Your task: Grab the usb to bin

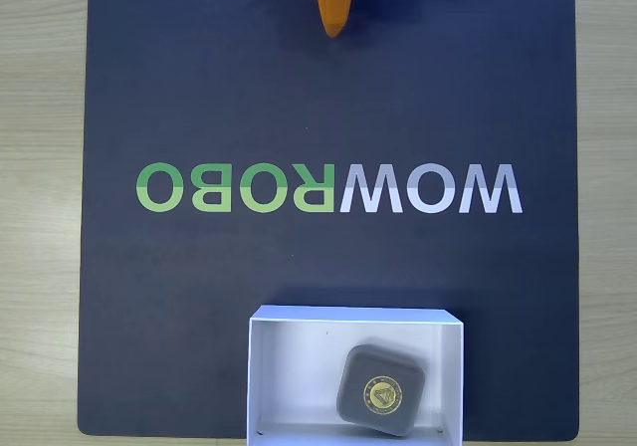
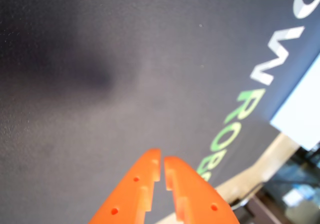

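The usb (image 1: pixel 383 389), a dark grey rounded square with a gold emblem, lies inside the white bin (image 1: pixel 269 366) at the mat's near edge, toward the bin's right half. A corner of the bin (image 2: pixel 302 114) shows at the right of the wrist view. My orange gripper (image 1: pixel 335 26) hangs at the far top edge of the fixed view, well away from the bin. In the wrist view its fingertips (image 2: pixel 155 164) nearly touch over bare mat; the gripper (image 2: pixel 162 165) is shut with nothing in it.
A dark navy mat (image 1: pixel 199 297) with the WOWROBO lettering (image 1: pixel 328 189) covers the light wooden table (image 1: pixel 40 217). The mat's edge and some dark clutter beyond it (image 2: pixel 295 189) show at the lower right of the wrist view.
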